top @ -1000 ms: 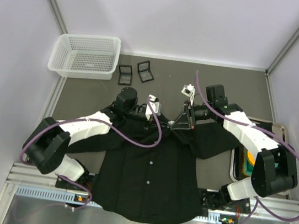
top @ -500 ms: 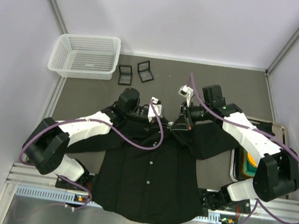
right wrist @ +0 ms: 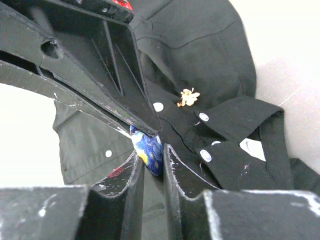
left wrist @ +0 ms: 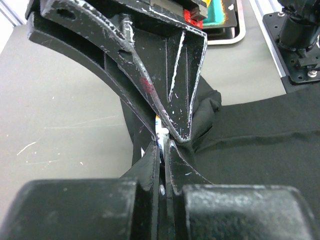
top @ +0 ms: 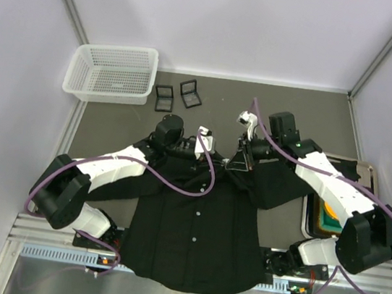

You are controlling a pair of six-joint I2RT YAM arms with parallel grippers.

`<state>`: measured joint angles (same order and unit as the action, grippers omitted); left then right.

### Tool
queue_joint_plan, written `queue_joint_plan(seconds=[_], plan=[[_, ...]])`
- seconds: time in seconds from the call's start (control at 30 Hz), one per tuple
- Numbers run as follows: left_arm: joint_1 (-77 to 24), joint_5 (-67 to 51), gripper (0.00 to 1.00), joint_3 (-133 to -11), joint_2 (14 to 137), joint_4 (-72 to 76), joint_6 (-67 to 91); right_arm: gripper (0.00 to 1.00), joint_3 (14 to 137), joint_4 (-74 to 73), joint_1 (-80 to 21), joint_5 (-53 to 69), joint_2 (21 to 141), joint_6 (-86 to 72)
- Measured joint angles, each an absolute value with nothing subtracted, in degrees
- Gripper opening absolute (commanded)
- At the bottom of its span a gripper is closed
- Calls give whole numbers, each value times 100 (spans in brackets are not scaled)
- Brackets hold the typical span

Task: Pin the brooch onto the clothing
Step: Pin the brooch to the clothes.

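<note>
- Lying spread front-up on the worktop [top: 112, 120], the black shirt [top: 195, 227] filled the near middle between the two arms, its collar farthest away.
- The left end effector [left wrist: 161, 145] was closed tight on the blue-and-yellow brooch [right wrist: 148, 145] at the collar.
- The right end effector [right wrist: 152, 152] had its fingers narrowly apart around the same brooch; whether they gripped it could not be told.

The shirt [top: 195, 227] was matt black cloth, the brooch [right wrist: 150, 145] glossy blue and yellow, the far-left basket [top: 111, 73] white plastic mesh, the table [top: 310, 112] matt grey, lightly scuffed.
</note>
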<state>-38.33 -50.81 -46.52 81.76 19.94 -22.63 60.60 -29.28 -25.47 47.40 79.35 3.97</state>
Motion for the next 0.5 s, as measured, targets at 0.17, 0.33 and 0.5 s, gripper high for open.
queue_joint_plan(seconds=[0.17,0.33,0.5], plan=[[-3865,-5172,0,-4668,8176,2193,-2023,13,5507,-2287,-2550,4615,7343,370],[-3885,-5271,0,-4668,8176,2377,-1782,15,5172,-1826,-2547,4637,7019,292],[-3885,-5334,0,-4657,8176,2425,-1621,10,4823,-1280,-2521,4834,6831,246]])
